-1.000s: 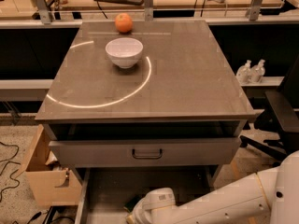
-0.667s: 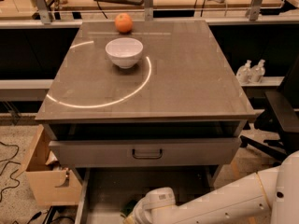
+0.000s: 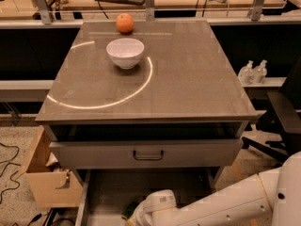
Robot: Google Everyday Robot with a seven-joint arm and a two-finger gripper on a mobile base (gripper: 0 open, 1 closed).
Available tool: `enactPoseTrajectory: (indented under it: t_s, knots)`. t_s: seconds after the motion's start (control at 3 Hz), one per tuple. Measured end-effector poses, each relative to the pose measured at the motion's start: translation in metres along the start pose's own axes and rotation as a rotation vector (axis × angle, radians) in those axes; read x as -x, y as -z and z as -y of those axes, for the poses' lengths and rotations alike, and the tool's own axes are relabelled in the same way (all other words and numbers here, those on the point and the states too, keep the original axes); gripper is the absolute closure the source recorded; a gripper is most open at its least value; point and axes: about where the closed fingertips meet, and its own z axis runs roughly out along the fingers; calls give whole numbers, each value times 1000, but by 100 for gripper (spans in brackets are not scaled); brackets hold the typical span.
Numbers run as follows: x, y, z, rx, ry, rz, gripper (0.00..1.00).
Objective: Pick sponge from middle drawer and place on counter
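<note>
The middle drawer (image 3: pixel 188 188) is pulled open at the bottom of the view, showing its flat grey floor. My white arm reaches into it from the right. My gripper (image 3: pixel 134 215) is low over the drawer's front left part, at the bottom edge of the view. A small dark green and yellowish piece, the sponge (image 3: pixel 127 211), shows at the gripper's tip, mostly hidden by it. I cannot tell whether it is held. The counter (image 3: pixel 188 79) is the glossy grey-brown top with a white arc above the drawers.
A white bowl (image 3: pixel 125 52) and an orange (image 3: pixel 124 23) stand on the counter's far left part. A grey drawer front with a dark handle (image 3: pixel 148 153) sits above the open drawer. A cardboard box (image 3: pixel 44 178) is at the left, a black chair (image 3: pixel 284 117) at the right.
</note>
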Motion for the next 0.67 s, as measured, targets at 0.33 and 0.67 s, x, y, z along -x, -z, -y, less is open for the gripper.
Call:
enactPoseTrajectory:
  t_s: [0.33, 0.67]
  knots:
    - [2, 7, -5, 3, 29, 2, 100]
    - [3, 33, -13, 9, 78, 23, 100]
